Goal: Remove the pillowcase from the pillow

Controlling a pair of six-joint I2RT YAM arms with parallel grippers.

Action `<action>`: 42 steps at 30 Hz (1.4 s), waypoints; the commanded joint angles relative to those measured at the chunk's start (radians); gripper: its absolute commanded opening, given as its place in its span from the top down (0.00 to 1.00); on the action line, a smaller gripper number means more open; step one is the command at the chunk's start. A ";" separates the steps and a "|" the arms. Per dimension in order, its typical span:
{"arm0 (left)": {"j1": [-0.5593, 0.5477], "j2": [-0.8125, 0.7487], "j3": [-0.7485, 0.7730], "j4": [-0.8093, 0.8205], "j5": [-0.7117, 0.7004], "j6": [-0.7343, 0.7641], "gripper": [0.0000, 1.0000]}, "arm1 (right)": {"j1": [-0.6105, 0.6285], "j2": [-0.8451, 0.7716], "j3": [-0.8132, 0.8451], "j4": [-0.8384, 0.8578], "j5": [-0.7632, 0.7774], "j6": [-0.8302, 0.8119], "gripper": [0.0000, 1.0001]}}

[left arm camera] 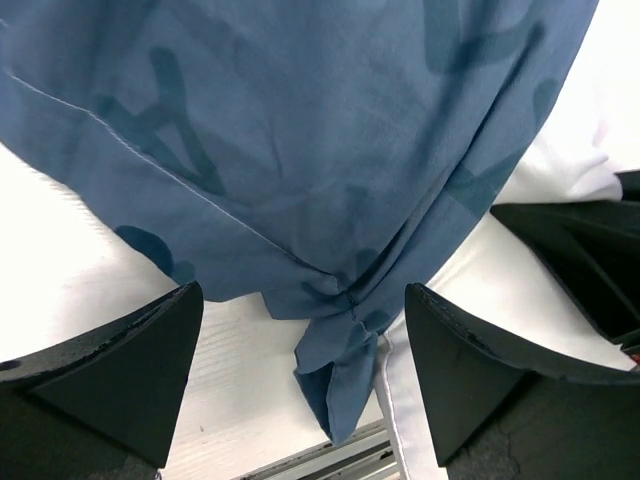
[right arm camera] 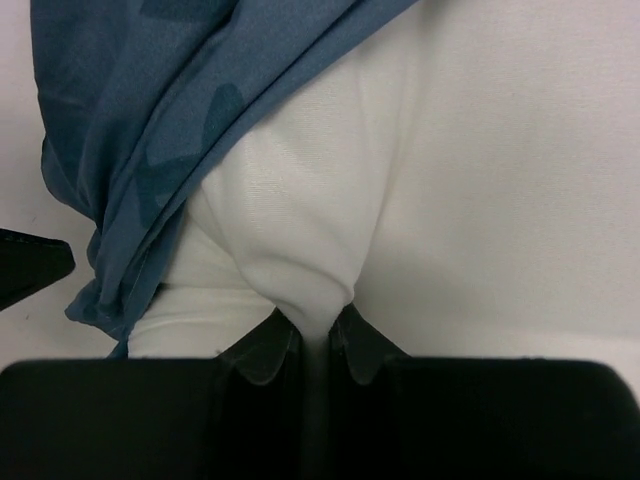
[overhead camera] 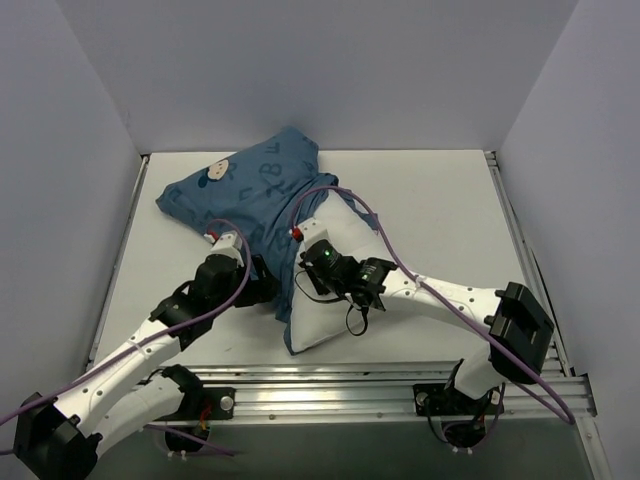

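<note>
The dark blue pillowcase covers the far left part of the white pillow, whose near end is bare. My right gripper is shut on a pinched fold of the pillow beside the pillowcase's edge. My left gripper is open over the pillowcase's bunched near edge, its fingers wide apart on either side and not touching the cloth. A cartoon face shows on the far left of the pillowcase.
White walls close the table on three sides. A metal rail runs along the near edge, also in the left wrist view. Purple cables arch over the pillow. The right arm lies across the near right of the table.
</note>
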 commanded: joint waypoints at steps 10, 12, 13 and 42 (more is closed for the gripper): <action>0.001 0.127 -0.034 0.232 0.076 0.005 0.19 | -0.048 -0.022 -0.006 -0.065 -0.091 -0.021 1.00; -0.001 0.151 -0.039 0.255 0.081 0.005 0.21 | -0.048 -0.020 -0.003 -0.067 -0.094 -0.021 1.00; 0.001 0.157 -0.040 0.263 0.082 0.003 0.25 | -0.046 -0.022 -0.001 -0.067 -0.095 -0.021 1.00; 0.372 0.328 0.012 0.117 -0.570 -0.423 0.98 | -0.284 -0.666 0.052 -0.427 -0.224 -0.014 1.00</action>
